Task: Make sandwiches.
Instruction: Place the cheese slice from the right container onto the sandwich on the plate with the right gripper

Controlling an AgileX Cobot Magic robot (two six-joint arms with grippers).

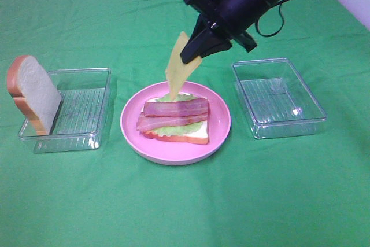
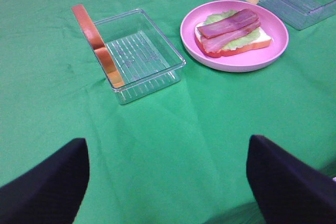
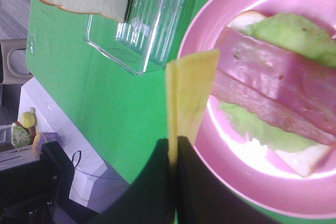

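A partial sandwich (image 1: pixel 176 121) lies on the round pink plate (image 1: pixel 133 128): one bread slice, green lettuce and two bacon strips on top; it also shows in the left wrist view (image 2: pixel 231 33) and the right wrist view (image 3: pixel 278 82). My right gripper (image 1: pixel 195 51) is shut on a yellow cheese square (image 1: pixel 177 66) that hangs above the plate's far edge, seen edge-on in the right wrist view (image 3: pixel 189 95). A second bread slice (image 1: pixel 32 92) leans upright against the left clear container (image 1: pixel 87 85). My left gripper (image 2: pixel 168 182) is open and empty, high over the cloth.
A second clear plastic container (image 1: pixel 277 96) stands right of the plate, with nothing in it. Everything sits on a green cloth (image 1: pixel 185 201). The right arm reaches in from the top right across the middle.
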